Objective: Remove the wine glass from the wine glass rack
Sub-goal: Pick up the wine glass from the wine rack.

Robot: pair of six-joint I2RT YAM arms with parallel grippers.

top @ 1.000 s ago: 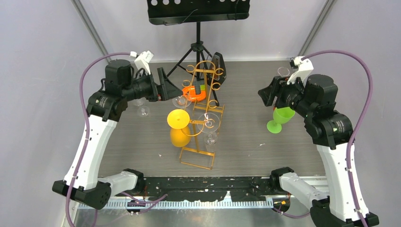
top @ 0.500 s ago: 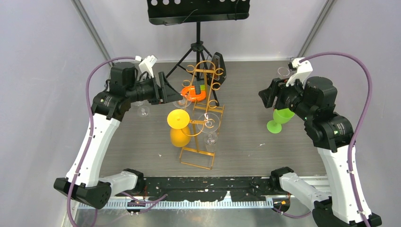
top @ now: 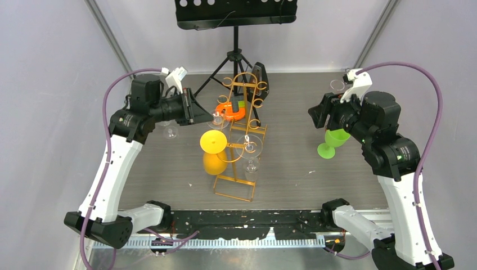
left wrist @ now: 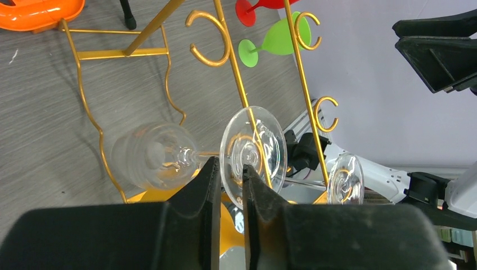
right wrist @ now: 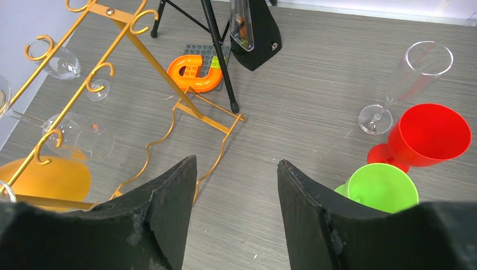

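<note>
The wine glass (left wrist: 153, 163) hangs on its side from the wine glass rack (left wrist: 238, 84), on the far left of the frame. Its clear bowl points toward the counter (top: 292, 169) and its round foot lies against a gold rail. From the left wrist, the left end effector (left wrist: 229, 166) has its fingers drawn nearly together just under the stem. The lower rim of the foot sits in the thin slit between them; I cannot tell whether the pads press on it. The top view shows only that this end effector reaches in from the left and meets the glass high on the rack.

A yellow glass (top: 212, 140) hangs just nearer the arm bases on the same side. A second clear glass (top: 249, 145) hangs across the rails from it. A scroll hook curls close above the held foot, so the rails hem it on the right.

The right end effector (right wrist: 236, 162) hovers well apart from the rack, fingers spread wide with nothing between. Its wrist view shows a red goblet (right wrist: 430, 135) touching the green goblet (right wrist: 382, 188), with a tall flute (right wrist: 410, 73) behind them; the top view hides the red one behind the arm. An orange curved block (right wrist: 194, 73) and the music stand (top: 236, 14) crowd the rack's far end. Bare counter lies between the rack and the goblets, and a small clear glass (top: 170, 133) stands under the left arm
</note>
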